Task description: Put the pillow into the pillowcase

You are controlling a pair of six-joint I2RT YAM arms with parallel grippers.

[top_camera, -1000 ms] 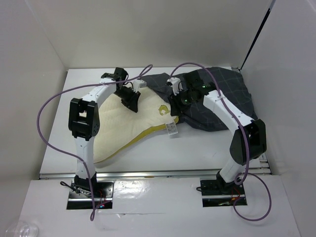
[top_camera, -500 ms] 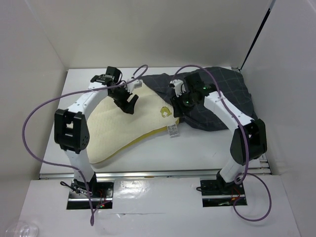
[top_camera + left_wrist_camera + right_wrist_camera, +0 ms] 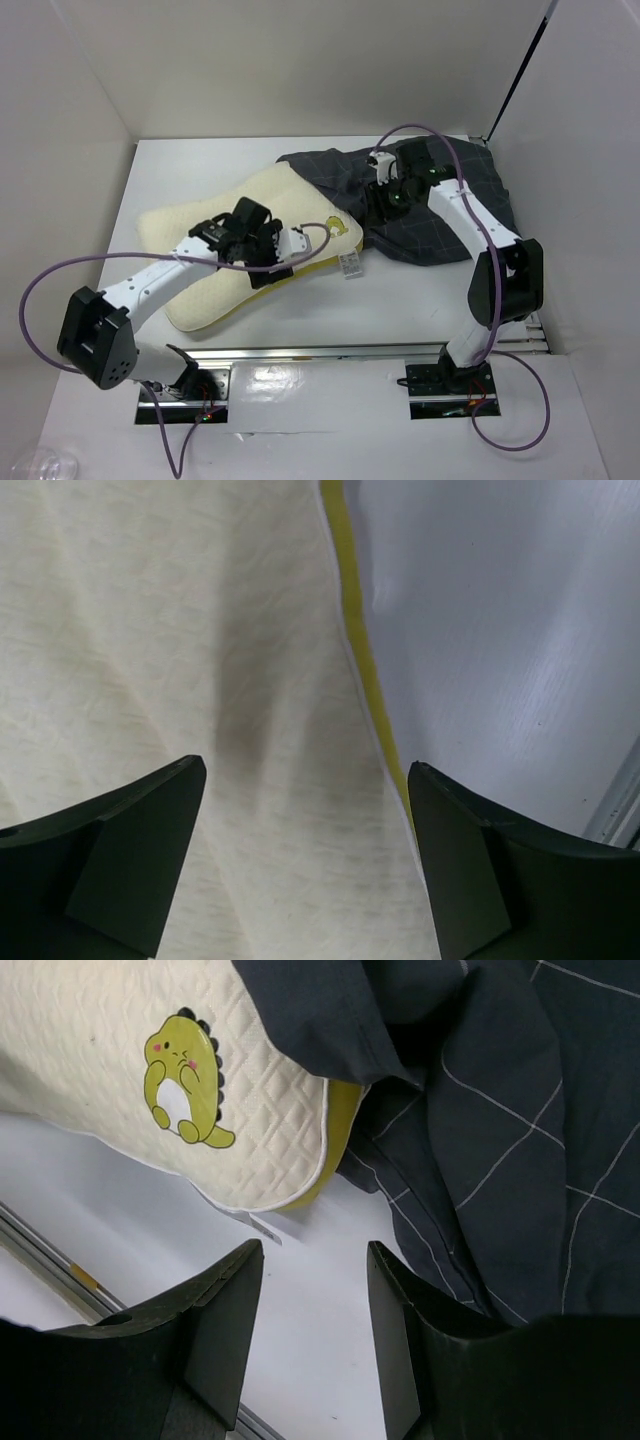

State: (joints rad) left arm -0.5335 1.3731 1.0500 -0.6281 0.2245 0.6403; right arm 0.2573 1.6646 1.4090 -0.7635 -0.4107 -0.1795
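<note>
So the pillow (image 3: 285, 195) is lying across the left-middle of the table (image 3: 420, 300), its right corner tucked just under the edge of the pillowcase (image 3: 335, 172) bunched at the back right. Left gripper (image 3: 305, 770) hovers over the pillow's near yellow edge, jaws wide apart, holding nothing. Right gripper (image 3: 315, 1250) is by that tucked corner, jaws partly apart, also holding nothing.

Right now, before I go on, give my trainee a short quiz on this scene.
1. True or false: the left gripper is shut on the pillow.
2. The pillowcase covers: A the whole pillow; B only one corner; C none of it.
3. What animal is the pillow's emblem?
Key: 1 false, its jaws stand open above it; 2 B; 3 a dinosaur.
</note>
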